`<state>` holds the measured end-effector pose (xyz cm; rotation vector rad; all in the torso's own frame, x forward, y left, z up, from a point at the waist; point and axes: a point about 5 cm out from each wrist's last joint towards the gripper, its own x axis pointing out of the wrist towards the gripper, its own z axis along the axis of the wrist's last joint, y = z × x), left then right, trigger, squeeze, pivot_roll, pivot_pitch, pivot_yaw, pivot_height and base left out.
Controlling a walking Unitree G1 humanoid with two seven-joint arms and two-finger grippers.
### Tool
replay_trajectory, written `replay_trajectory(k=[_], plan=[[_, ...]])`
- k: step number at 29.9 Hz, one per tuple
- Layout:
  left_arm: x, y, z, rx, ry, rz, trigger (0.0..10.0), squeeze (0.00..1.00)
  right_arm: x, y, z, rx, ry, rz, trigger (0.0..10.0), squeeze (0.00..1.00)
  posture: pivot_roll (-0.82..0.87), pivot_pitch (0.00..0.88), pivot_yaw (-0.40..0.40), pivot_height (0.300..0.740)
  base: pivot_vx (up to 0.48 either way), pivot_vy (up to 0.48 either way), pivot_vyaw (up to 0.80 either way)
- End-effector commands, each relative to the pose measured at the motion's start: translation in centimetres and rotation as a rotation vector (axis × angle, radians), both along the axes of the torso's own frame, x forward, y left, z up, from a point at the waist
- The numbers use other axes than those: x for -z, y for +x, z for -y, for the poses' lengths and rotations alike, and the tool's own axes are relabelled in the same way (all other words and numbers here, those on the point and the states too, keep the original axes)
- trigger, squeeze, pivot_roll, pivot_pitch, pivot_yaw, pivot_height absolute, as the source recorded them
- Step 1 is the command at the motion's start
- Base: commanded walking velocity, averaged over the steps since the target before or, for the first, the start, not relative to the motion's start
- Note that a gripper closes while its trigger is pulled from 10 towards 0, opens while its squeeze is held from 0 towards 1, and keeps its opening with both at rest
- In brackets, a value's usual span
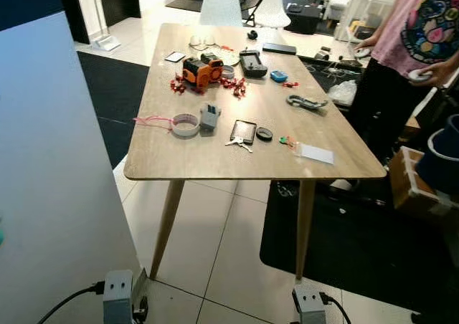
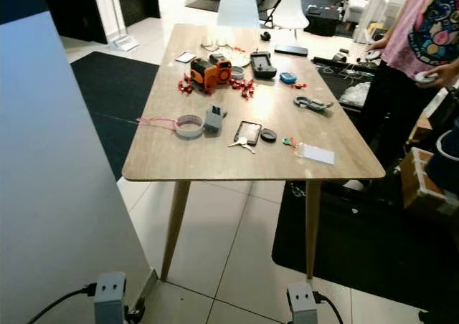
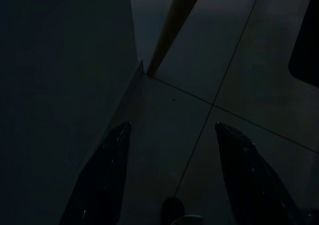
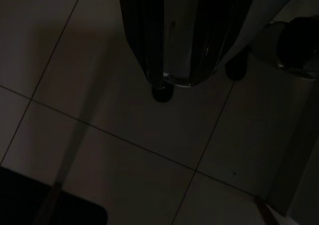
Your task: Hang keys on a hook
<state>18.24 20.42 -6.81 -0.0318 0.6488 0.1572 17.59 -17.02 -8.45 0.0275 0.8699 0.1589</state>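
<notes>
A: What's the table (image 1: 186,163) like?

B: Pale wood grain, a rounded-corner rectangle on slim tapered wooden legs. It stands on glossy light tiles, with black mats (image 1: 358,249) on the floor to either side. A flat white panel (image 1: 57,195) rises close on the robot's left.

A: And the keys?

B: The keys (image 1: 239,144), small and silvery, lie on the tabletop near its front edge, just beside the near end of a flat black rectangular device (image 1: 243,131). A round black disc (image 1: 265,133) sits next to that on the right, and a white card (image 1: 316,153) further right.

A: Other clutter?

B: A roll of white tape (image 1: 186,125) touching or nearly touching a small grey block (image 1: 209,117); farther back an orange and black tool (image 1: 200,72) among scattered red bits; a grey carabiner-like clip (image 1: 307,102) on the right.

A: Anyone about?

B: A person in a pink printed top (image 1: 423,30) stands at the table's right side. White chairs (image 1: 221,5) stand beyond the far end.

A: The grippers?

B: Both arms hang low over the tiles. The left gripper (image 3: 172,175), in its dark wrist view, has its two black fingers spread well apart, holding nothing. The right gripper (image 4: 182,60) is too dim and crowded to judge; I cannot tell whether its fingers are apart or together.
</notes>
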Motion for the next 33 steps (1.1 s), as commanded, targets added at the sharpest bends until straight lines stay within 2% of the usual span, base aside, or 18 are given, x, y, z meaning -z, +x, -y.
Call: replay_trajectory(k=[1,10,15,24,33], plan=[[0.1,-0.2,0.0,-0.010,0.001,-0.005,10.0,0.00,0.1,-0.4,0.5,-0.018,-0.021,-0.016,10.0,0.00,0.06,0.053,-0.080,0.740,0.000,0.000,0.00],[0.1,-0.1,0.4,-0.013,-0.001,0.003,10.0,0.00,0.1,-0.3,0.9,-0.030,-0.036,-0.014,10.0,0.00,0.04,0.055,-0.090,0.740,0.000,0.000,0.00],[0.0,0.3,1.2,0.009,0.011,0.019,10.0,0.00,0.0,-0.2,1.1,-0.037,-0.047,-0.010,10.0,0.00,0.04,0.059,-0.091,0.740,0.000,0.000,0.00],[-0.1,0.4,0.9,-0.011,0.033,0.019,10.0,0.00,0.0,-0.3,1.0,-0.059,-0.051,-0.016,10.0,0.00,0.05,0.056,-0.091,0.740,0.000,0.000,0.00],[-0.3,0.5,0.8,-0.009,0.026,0.036,10.0,0.00,0.0,-0.2,0.8,-0.061,-0.048,-0.012,10.0,0.00,0.05,0.051,-0.084,0.740,0.327,0.000,0.00]])
